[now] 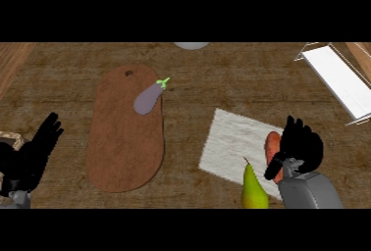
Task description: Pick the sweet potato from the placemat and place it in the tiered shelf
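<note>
A brown table point(217, 68) carries a long wooden board point(123, 147), a white placemat point(232, 142) and, at its far right, the white tiered shelf point(340, 81). The right hand point(301, 147) curls around the sweet potato point(272, 147) on the placemat. The left hand point(33, 152) rests open. No writing shows.

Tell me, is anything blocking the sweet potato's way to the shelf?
Nothing visible. The right hand is over the sweet potato on the placemat; only bare counter lies toward the tiered shelf.
</note>
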Robot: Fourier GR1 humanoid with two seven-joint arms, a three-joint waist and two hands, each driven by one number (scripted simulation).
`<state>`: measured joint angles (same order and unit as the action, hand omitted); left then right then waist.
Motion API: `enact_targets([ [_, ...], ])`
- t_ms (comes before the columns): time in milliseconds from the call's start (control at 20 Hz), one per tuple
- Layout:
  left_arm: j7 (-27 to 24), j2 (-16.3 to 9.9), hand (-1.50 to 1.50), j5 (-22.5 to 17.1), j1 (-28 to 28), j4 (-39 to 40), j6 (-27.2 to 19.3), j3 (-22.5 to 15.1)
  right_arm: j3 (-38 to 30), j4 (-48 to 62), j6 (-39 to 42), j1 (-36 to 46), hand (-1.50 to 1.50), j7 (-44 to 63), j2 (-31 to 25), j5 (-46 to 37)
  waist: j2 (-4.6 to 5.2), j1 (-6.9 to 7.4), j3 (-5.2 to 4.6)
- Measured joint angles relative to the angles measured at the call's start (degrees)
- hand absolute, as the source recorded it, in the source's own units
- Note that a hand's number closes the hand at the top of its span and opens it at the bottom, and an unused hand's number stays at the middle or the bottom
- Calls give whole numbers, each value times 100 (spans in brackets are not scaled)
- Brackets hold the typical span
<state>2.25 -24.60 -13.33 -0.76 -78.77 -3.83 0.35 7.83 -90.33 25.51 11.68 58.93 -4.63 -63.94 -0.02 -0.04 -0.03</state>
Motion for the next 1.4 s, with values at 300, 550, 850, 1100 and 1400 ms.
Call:
enact_targets([
  [300,27,103,0,133,61,39,118,119,-172,375,-101,42,-150,-160,133,-257,1,14,1],
  [550,89,157,0,198,58,12,228,265,-471,563,-147,-8,150,-367,82,-240,-3,15,0],
  [850,263,268,0,323,-28,-213,324,416,-527,584,-287,-90,150,-526,140,-241,-35,22,-28],
  [1100,270,352,0,439,12,-180,387,477,-409,656,-409,-112,150,-642,77,-430,-63,22,-56],
  [1400,128,404,0,509,37,11,546,625,-272,522,-485,8,150,-640,22,-722,-32,21,-24],
])
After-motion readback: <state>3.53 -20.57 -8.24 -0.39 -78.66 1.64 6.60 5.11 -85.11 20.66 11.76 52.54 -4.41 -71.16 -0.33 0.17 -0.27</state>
